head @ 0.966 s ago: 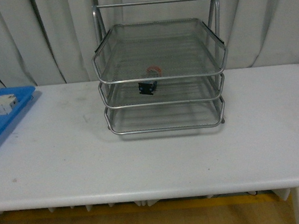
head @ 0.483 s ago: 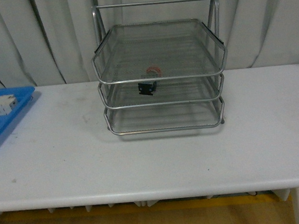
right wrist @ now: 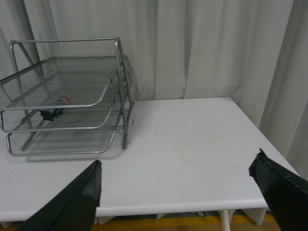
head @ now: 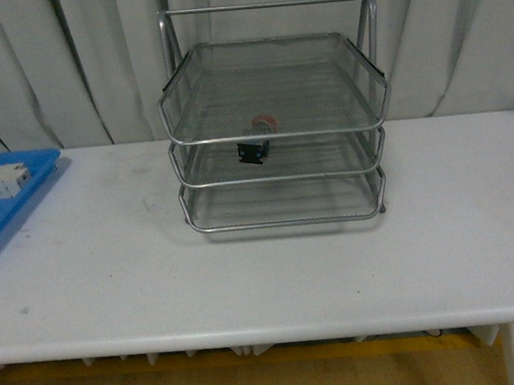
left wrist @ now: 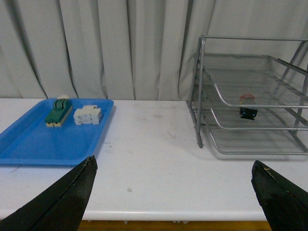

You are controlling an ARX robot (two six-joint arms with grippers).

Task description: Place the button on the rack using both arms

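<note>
Neither arm shows in the front view; each appears only through its own wrist camera, as two black fingertips at the lower corners of the picture. The left claw hangs above the near edge of the white surface with its fingers spread wide apart, holding nothing, and faces level toward the curtain. The right claw is posed the same way: its fingers are far apart and empty, above the surface's near edge, well back from the rack.

The rack stands upright toward the back of the surface, roughly in the middle of the front view, its three mesh trays stacked in a tubular frame. The button lies in the middle tray, near its front rail and a little left of the tray's centre, its red cap toward the back and its black body toward the front. In the left wrist view the button sits inside the rack; in the right wrist view the button shows again in the rack.

A blue tray lies at the left end of the surface, well apart from the rack, and carries a white terminal block just beside a green and beige component.
</note>
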